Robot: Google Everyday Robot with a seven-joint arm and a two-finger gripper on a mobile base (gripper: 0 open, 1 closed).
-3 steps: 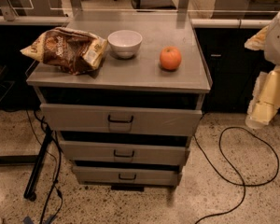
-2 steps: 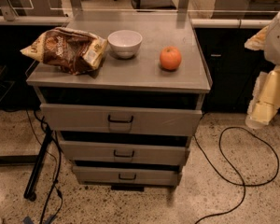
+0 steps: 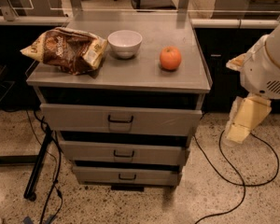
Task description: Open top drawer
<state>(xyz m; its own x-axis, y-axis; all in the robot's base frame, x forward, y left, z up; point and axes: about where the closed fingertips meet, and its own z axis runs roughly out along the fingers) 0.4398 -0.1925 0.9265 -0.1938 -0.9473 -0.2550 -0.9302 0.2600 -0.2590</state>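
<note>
The jaws were open. The gripper hung off to the right of the cabinet, pointing down toward the floor. It was higher than the top drawer and well apart from it, touching nothing.

That drawer sat directly under the table, the tallest of three grey fronts. It looked shut or very nearly so, with its small black handle at the centre. A chip bag, a bowl and an orange rested on the table.

To my eye the step in hand was the reach, with nothing of the pull begun. Doing it well meant bringing the gripper round from the side to the front, passing clear of the table's right corner. It would need to arrive square to the handle and at its height, since the two lower drawers carried handles much like it.

The jaws would want to straddle the bar and take it near the middle. The pull should then run straight out and level, because an off-centre or slanted tug would likely bind a wide drawer. A slow draw would suit, as the orange could roll if the cabinet jerked. A cable looped on the floor at the right, worth minding if the base shifted.
</note>
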